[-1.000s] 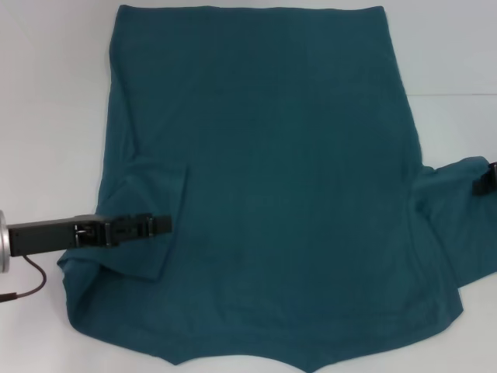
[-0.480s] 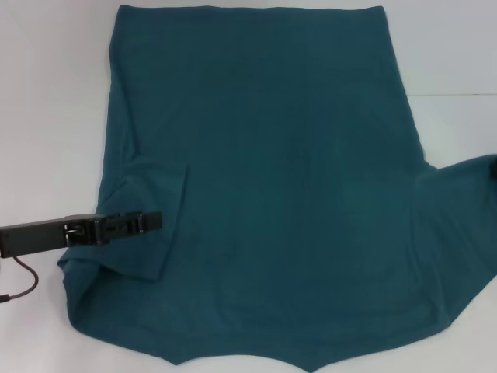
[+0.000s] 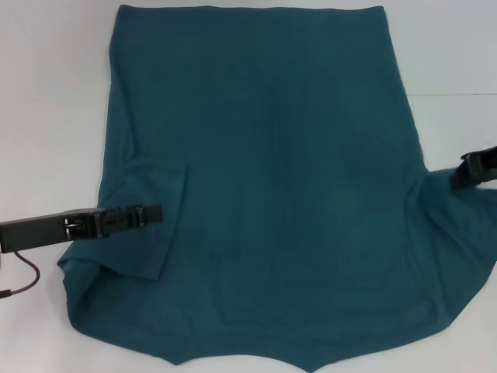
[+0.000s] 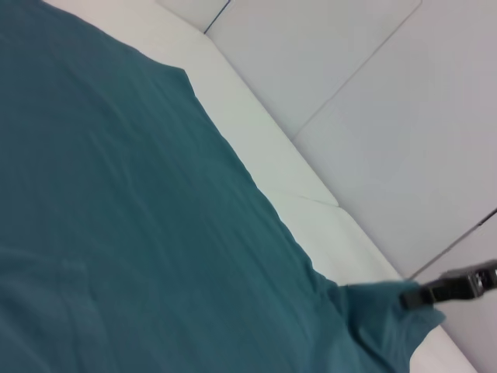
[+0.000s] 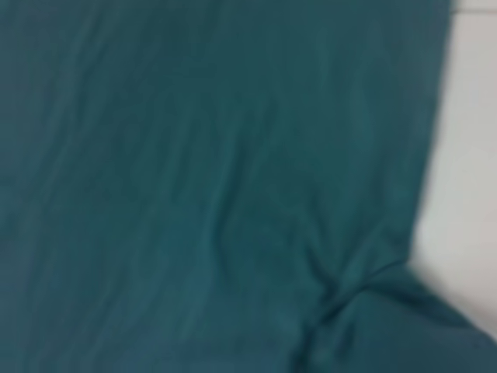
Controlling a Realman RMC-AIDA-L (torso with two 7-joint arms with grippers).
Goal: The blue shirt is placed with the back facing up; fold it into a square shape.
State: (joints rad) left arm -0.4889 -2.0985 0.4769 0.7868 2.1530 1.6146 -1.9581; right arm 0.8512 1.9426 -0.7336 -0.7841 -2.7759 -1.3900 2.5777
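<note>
Head view: left gripper [image 3: 153,213] lies level over blue shirt [image 3: 272,155]; finger state unclear.

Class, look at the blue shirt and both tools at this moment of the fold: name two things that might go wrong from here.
1. The left sleeve is already folded onto the blue shirt, with the left tool lying over it; pulling away might drag it back open.
2. The right tool is at the right sleeve, where fabric bunches; folding it now may trap wrinkles and spoil the square.
</note>
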